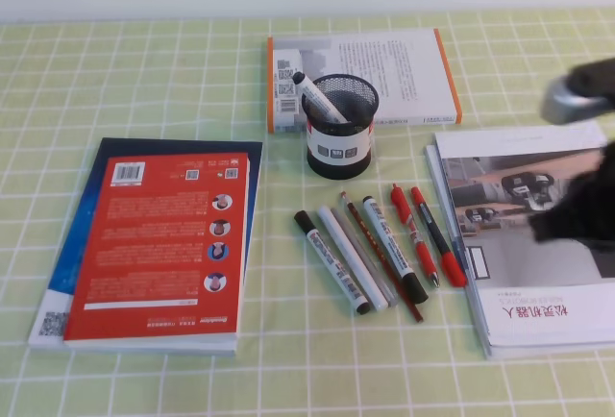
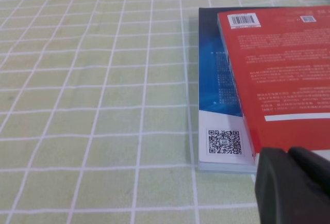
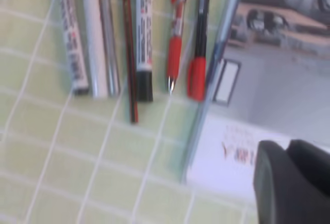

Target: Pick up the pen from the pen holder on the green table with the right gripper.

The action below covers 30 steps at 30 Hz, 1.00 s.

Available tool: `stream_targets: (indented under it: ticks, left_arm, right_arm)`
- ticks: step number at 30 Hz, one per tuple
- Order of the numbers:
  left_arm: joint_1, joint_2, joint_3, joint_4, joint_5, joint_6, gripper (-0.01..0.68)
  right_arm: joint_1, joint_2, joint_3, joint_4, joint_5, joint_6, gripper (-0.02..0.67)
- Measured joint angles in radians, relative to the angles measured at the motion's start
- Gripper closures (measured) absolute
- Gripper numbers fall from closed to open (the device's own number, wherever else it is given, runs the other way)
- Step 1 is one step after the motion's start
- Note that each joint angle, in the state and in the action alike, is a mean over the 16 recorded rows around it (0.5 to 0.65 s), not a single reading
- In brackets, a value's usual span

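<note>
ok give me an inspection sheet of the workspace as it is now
surface: green table, checked cloth, flat
pen: lies on the cloth, rightmost of the row, beside the magazine
pen holder: upright, holds a white marker
clutter: other pens in a row; red book on a blue book; white book behind holder
grippers: right gripper blurred, over magazine; left gripper out of the high view; jaws unclear on both
cables: nothing seen
surroundings: pale strip beyond table
</note>
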Motion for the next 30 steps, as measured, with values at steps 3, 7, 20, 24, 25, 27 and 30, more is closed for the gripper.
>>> stream_targets:
  ticks: [3,7,20,24,25,27,30]
  left_arm:
    - [0.0,0.0,0.0,0.0,0.0,0.0,0.678]
    - [0.0,0.0,0.0,0.0,0.0,0.0,0.678]
    - [0.0,0.0,0.0,0.0,0.0,0.0,0.678]
    - [0.0,0.0,0.0,0.0,0.0,0.0,0.678]
    - [0.0,0.0,0.0,0.0,0.0,0.0,0.678]
    - [0.0,0.0,0.0,0.0,0.0,0.0,0.678]
    - [0.0,0.0,0.0,0.0,0.0,0.0,0.678]
  right_arm:
    - [0.0,-0.121,0.073,0.013,0.023,0.0,0.645]
    - [0.0,-0.258,0.144,0.035,0.061,-0.005,0.658]
    - [-0.028,-0.531,0.313,0.047,0.067,-0.075,0.661]
    - [-0.098,-0.629,0.418,0.038,-0.035,-0.091,0.661]
    - [-0.122,-0.66,0.45,0.037,-0.067,-0.093,0.661]
    - [-0.175,-0.726,0.517,0.037,-0.135,-0.095,0.661]
    - [-0.264,-0.838,0.622,0.044,-0.242,-0.097,0.661]
